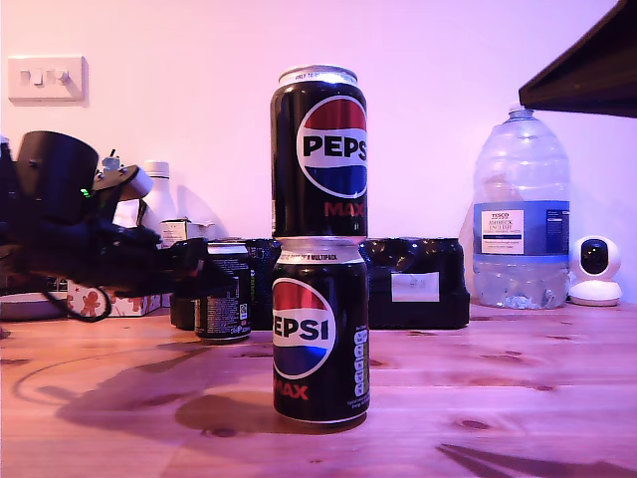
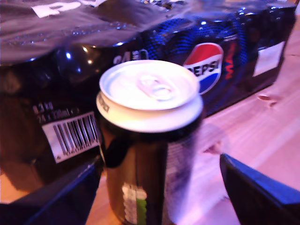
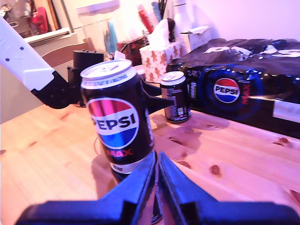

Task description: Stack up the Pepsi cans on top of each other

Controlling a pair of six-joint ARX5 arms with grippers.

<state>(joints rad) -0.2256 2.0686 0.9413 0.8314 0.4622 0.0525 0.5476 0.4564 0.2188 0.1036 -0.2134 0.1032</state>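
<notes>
Two black Pepsi Max cans stood stacked (image 1: 319, 239) mid-table; third black silver-rimmed can (image 1: 223, 290) upright beside shrink-wrapped multipack (image 1: 418, 282), between spread, empty fingers of my first gripper (image 2: 159, 187); my second gripper (image 3: 157, 187) closed, empty; off-centre squeeze could tip it.

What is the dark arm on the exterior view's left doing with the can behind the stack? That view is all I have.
Observer: The first wrist view shows my first gripper open, with the third Pepsi can upright between its fingers and bare table between the can and one finger.
Operator: And the other gripper? I only see a dark shape at the top right.
Observer: In the second wrist view my second gripper is shut on nothing, fingers pressed together, facing the stack's top can.
Operator: Anything close behind the third can?
Observer: The multipack, its barcode label beside the can.
</notes>
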